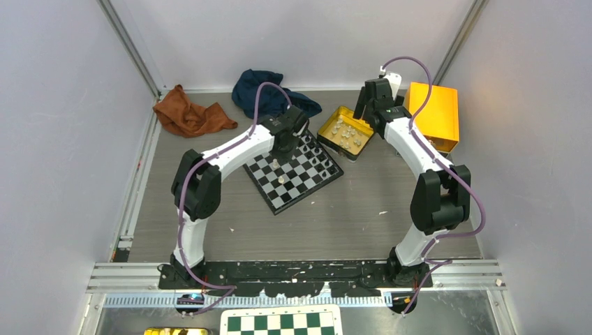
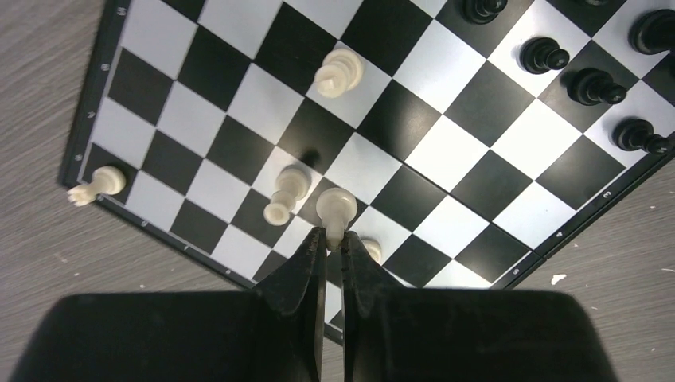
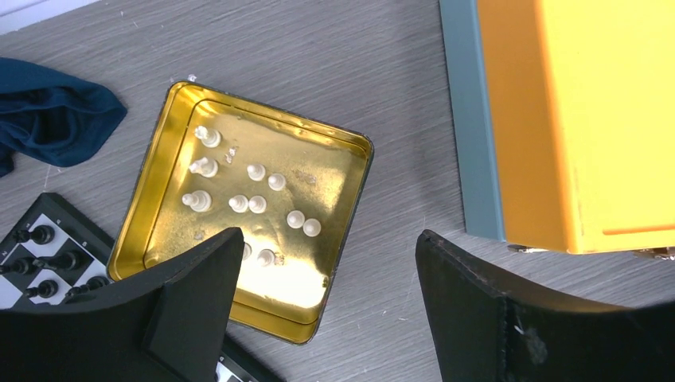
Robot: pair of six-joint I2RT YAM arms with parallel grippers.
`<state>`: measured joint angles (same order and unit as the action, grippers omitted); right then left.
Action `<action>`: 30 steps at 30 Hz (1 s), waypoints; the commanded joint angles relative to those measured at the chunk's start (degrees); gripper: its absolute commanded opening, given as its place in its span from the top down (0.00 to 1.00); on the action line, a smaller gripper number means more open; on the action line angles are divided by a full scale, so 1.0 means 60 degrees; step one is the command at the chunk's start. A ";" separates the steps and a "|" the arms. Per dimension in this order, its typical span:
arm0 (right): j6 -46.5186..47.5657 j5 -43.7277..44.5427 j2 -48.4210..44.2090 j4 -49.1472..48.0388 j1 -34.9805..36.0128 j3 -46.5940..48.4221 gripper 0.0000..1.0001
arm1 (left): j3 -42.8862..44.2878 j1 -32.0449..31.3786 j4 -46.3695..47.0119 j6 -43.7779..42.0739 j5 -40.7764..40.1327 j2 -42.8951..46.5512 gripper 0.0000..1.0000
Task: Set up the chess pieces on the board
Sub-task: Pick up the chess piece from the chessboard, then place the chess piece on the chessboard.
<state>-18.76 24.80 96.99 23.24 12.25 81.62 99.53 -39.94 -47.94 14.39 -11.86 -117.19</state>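
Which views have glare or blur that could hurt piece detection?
Right wrist: the gold tin floor glares and washes out the cream pieces in it; the right gripper looks slightly soft-edged. Left wrist: the board is sharp, with mild sheen on pale squares; the left gripper is featureless black around its cream piece. Top external: even light, no glare, but pieces are mere specks.

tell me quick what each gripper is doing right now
Left gripper: shut on a white piece over the board.
Right gripper: open, empty, above the gold tin.
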 commanded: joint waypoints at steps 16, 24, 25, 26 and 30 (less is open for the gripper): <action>0.0066 -0.0001 0.0346 -0.0045 0.0066 0.1139 0.16 | -0.0634 0.1805 -0.0758 0.1469 -0.0668 0.1265 1.00; 0.0097 -0.0046 0.0515 -0.0008 0.0087 0.1249 0.16 | -0.1079 0.2308 -0.0681 0.1962 -0.0094 0.1050 1.00; 0.0095 -0.0057 0.0539 -0.0005 0.0099 0.1249 0.16 | -0.1116 0.2351 -0.0674 0.2014 -0.0013 0.0987 1.00; 0.0095 -0.0060 0.0568 -0.0005 0.0097 0.1249 0.16 | -0.1161 0.2395 -0.0657 0.2066 0.0072 0.0950 1.00; 0.0103 -0.0097 0.0618 -0.0014 0.0131 0.1264 0.16 | -0.1393 0.2598 -0.0441 0.2288 0.0466 0.0854 1.00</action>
<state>-18.55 24.27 100.92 24.32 12.53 86.67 92.29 -25.58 -51.96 25.78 -11.97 -111.63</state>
